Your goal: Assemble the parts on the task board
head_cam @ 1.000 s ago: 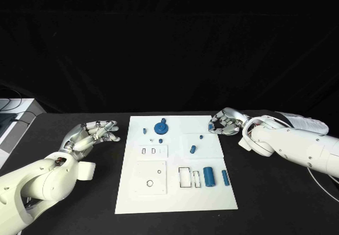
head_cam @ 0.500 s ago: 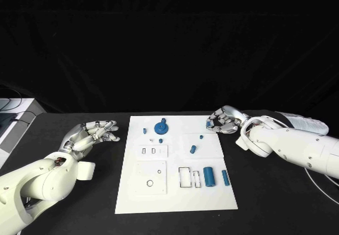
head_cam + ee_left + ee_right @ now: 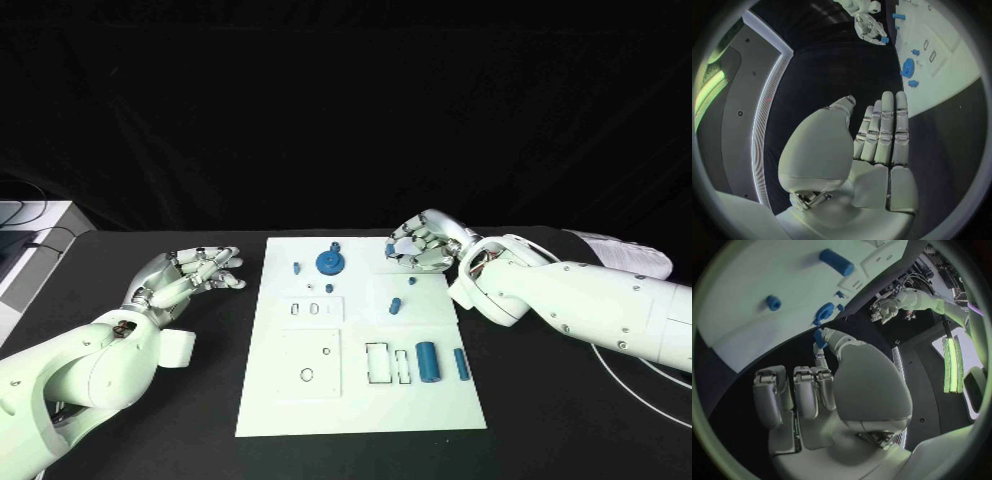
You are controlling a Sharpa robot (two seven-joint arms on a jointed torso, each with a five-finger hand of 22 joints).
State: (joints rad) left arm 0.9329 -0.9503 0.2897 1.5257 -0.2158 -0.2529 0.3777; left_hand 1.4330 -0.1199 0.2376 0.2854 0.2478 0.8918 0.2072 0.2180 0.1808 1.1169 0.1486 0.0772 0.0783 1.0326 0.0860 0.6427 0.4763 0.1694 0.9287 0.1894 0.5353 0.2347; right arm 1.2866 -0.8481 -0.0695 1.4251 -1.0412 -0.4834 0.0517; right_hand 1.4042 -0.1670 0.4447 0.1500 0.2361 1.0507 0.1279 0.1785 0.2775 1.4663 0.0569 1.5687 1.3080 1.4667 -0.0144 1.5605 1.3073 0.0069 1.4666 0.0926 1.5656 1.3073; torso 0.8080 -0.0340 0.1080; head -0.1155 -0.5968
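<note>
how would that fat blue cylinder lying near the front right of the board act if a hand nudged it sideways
The blue cylinder lies on its side on the flat task board, so it would probably roll. It looks rigid, likely light, and smooth enough that fingers might slip.

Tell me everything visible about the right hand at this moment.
The right hand is silver and many-fingered, on a white arm entering from the picture's right. It hangs over the far right corner of the white task board, fingers curled in. A small blue part is pinched at its fingertips, seen from the right wrist and again in the left wrist view. Nothing else touches it.
</note>
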